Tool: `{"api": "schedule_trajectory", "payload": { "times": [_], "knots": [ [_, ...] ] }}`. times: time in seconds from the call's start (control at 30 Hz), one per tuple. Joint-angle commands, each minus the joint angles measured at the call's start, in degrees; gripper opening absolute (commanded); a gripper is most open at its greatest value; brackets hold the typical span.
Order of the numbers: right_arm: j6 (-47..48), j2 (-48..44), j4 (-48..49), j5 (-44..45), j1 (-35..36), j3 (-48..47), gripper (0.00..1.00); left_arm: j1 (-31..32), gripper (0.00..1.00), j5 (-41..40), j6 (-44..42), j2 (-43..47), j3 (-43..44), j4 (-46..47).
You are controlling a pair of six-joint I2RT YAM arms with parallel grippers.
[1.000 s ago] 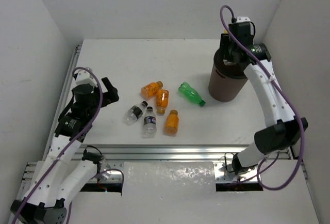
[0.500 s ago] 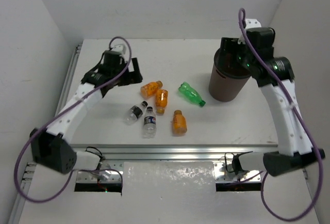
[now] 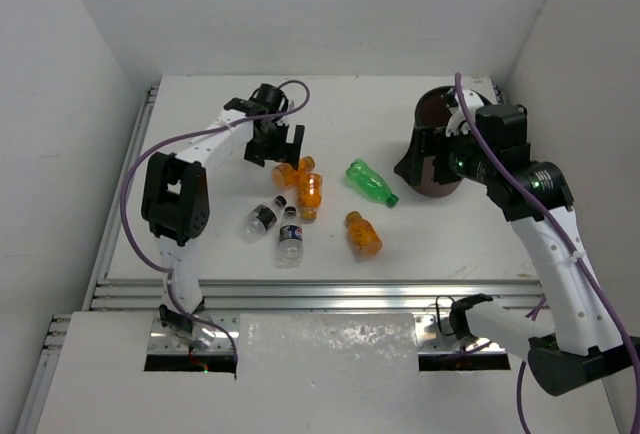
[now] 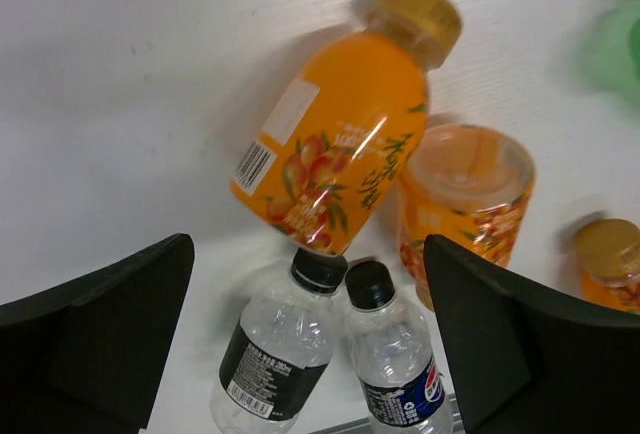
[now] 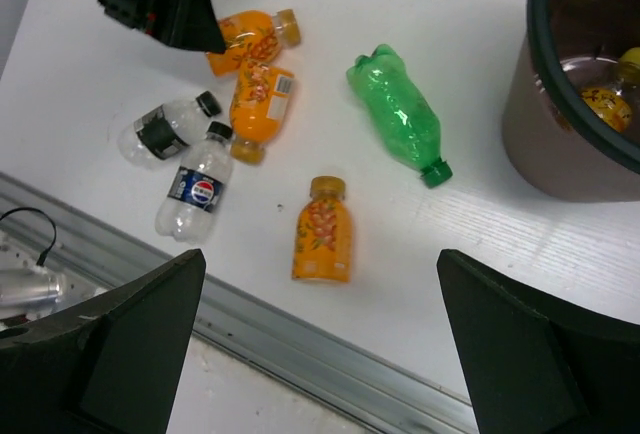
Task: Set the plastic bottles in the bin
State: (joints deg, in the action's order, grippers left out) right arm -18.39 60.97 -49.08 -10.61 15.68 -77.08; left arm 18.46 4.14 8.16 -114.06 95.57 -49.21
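Lying in the bin [image 5: 560, 164] is an orange bottle [image 5: 605, 106], left end effector [image 4: 308, 254] and right end effector [image 5: 320, 254] released

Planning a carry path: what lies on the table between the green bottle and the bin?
Nothing; the table between the green bottle and the bin is bare, as the right wrist view shows plainly.

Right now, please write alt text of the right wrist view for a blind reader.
Six plastic bottles lie on a white table: three orange, one green, two clear with dark caps. The brown bin stands at the right edge, an orange bottle inside. The open right end effector frames the view.
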Motion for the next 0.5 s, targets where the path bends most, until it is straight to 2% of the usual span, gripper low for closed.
{"api": "schedule_trajectory", "payload": {
  "times": [0.0,0.3,0.4,0.47],
  "knots": [
    [0.2,-1.3,4.1,-3.4,0.8,-0.3,0.99,0.4,0.97,3.5,-3.2,-1.0,5.5,-1.0],
    [0.1,-2.2,5.8,-7.1,1.2,1.3,0.99,0.4,0.91,1.4,-3.3,-9.2,7.8,-1.2],
    [0.0,-2.8,6.7,-7.8,1.4,1.8,0.99,0.4,0.85,0.4,-2.8,-10.5,7.4,-0.4],
    [-0.2,-3.0,7.2,-8.3,1.5,2.1,0.99,-0.1,0.73,-2.4,-1.2,-11.4,7.4,0.1]
  ]
}}
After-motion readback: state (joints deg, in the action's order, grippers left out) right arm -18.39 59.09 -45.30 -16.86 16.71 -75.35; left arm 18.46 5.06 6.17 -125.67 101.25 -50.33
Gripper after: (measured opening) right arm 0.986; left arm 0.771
